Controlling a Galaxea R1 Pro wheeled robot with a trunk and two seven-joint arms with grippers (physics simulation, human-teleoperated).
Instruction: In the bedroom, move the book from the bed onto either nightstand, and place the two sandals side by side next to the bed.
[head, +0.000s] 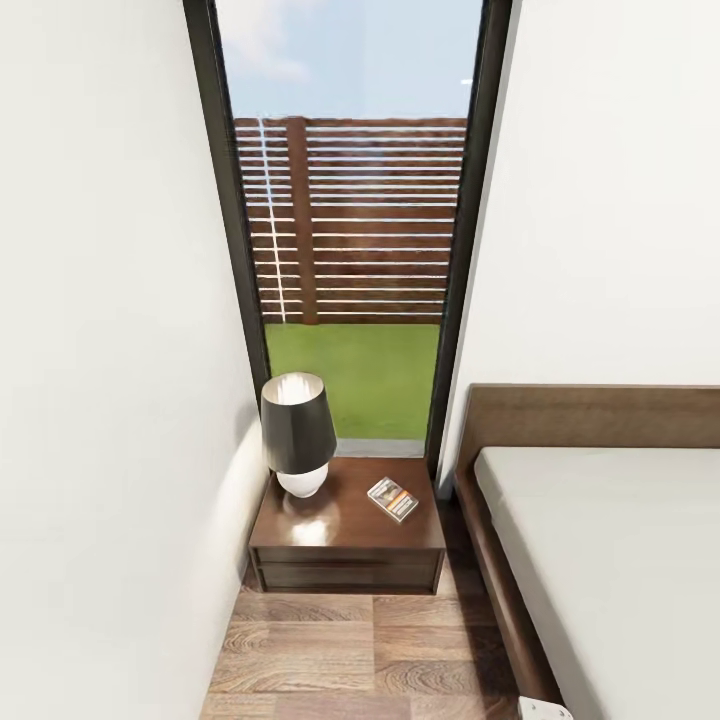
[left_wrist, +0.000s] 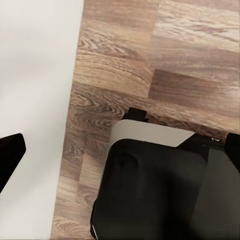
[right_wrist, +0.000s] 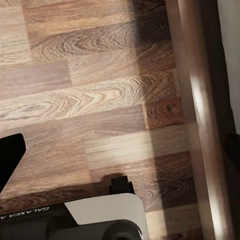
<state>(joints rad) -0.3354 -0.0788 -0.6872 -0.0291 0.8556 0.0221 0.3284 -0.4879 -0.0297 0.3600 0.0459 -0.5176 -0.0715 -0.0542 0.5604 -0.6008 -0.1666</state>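
The book already lies on the nightstand beside the lamp, I cannot tell how either arm's jaws stand, and a careless turn in this narrow gap risks bumping the bed.

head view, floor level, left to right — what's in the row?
White wall → lamp on the nightstand → book lying on the nightstand's top, right of the lamp → bed frame side rail → grey mattress.
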